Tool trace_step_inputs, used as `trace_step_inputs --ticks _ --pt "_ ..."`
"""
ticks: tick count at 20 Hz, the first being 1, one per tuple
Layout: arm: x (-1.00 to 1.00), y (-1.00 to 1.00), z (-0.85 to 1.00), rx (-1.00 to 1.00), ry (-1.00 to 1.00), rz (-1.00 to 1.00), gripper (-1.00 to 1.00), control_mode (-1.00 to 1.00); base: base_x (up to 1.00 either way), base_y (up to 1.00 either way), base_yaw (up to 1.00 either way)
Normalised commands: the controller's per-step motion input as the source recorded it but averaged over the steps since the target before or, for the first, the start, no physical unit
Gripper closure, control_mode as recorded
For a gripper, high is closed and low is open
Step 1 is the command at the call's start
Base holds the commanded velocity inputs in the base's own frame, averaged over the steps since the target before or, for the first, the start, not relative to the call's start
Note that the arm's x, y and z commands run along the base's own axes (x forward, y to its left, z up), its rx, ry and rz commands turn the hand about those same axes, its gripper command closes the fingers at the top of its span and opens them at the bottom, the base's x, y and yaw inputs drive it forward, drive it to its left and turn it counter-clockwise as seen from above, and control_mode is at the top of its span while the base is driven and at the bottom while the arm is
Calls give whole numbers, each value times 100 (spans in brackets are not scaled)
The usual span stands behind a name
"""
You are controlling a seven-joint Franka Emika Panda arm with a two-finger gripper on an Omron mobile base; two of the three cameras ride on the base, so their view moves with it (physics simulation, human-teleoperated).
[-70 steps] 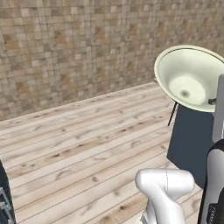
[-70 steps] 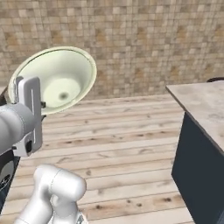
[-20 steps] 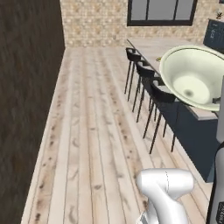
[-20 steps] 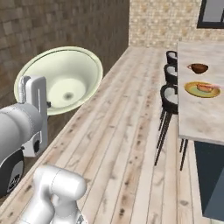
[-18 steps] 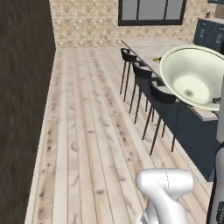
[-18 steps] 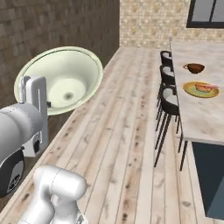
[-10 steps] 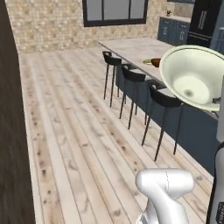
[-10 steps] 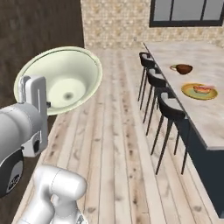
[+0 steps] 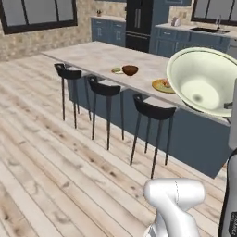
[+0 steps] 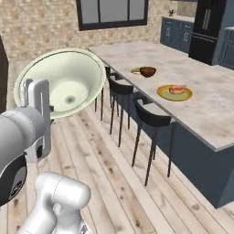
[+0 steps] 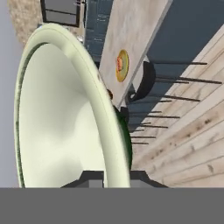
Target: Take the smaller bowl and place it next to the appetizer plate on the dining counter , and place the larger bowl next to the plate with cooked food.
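The fingers (image 11: 109,177) were clamped on the big bowl's (image 10: 64,84) rim (carried tilted); next, reaching the table (image 10: 201,93) beside the yellow plate (image 10: 174,93).

- Three black stools (image 9: 155,111) stand along the near edge of the dining counter (image 10: 215,107), blocking any low approach to it.
- On the slab, the smaller bowl (image 9: 130,70) sits just beside the appetizer plate (image 9: 117,70); the plate with cooked food (image 10: 174,92) lies apart from them.
- Bare counter lies between the two plates and beyond them.
- The larger bowl (image 10: 64,84), held high, hangs over open wooden floor (image 9: 41,157).
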Motion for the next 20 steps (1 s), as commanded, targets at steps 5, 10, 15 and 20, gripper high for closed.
trace_step_inputs --ticks 5,10,15,20 --pt "0 0 0 0 0 0 100 100 86 93 -63" --pt "0 0 0 0 0 0 100 100 92 100 -54" --pt "0 0 0 0 0 0 100 100 99 100 -55" --pt "0 0 0 0 0 0 100 100 100 95 -56"
